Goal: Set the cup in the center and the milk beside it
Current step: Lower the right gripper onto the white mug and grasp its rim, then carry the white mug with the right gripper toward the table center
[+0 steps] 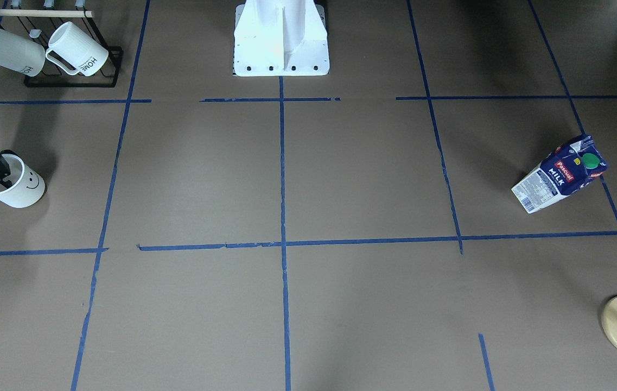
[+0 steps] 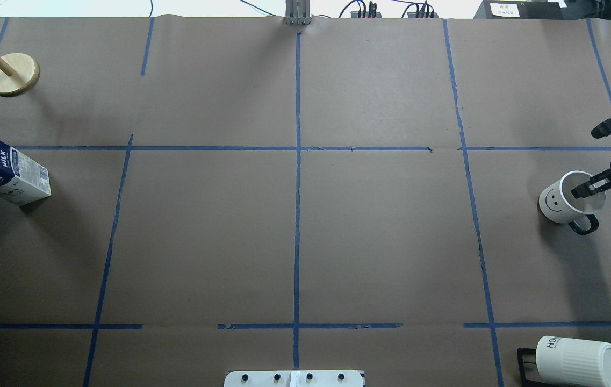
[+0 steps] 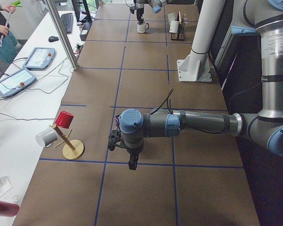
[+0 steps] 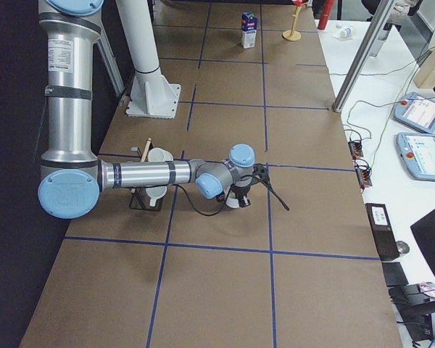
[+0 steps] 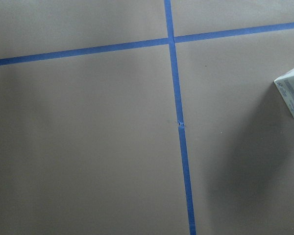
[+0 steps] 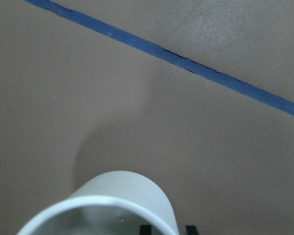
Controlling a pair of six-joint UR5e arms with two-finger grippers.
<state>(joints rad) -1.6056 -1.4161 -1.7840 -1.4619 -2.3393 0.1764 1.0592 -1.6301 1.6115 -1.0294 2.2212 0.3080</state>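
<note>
- Cup (image 2: 564, 200) stands upright on the brown paper at the robot's right end of the table. Its smiley faces the table's middle and its black handle (image 2: 584, 224) points back toward the robot's side.
- Right gripper (image 2: 587, 189) is down at the cup's mouth. One finger is inside the cup, the other outside the wall, so the jaws straddle the rim.
- The gap between the jaws is narrow. In the wrist view only the two fingertips show, either side of the rim. Cannot tell whether they actually pinch the wall.
- The cup casts its shadow right at its foot and looks to be sitting on the table.
- Milk (image 1: 560, 175) stands upright at the opposite end, on the robot's left. The green cap is up and the red label is readable.
- Left gripper (image 3: 131, 164) hangs pointing down over the paper. It shows only from the table's end, so I cannot tell how its jaws stand.
- The left wrist view shows a corner of the carton at its right edge, beside a tape crossing.
- Center (image 2: 298, 148), where the long blue lines cross, lies between the two things and well apart from both.
- Black rack (image 1: 103, 69) holding ribbed "HOME" mugs (image 1: 77, 50) sits near the cup, closer to the robot.
- Wooden stand (image 2: 12, 74) with a round base sits near the milk, farther from the robot.
</note>
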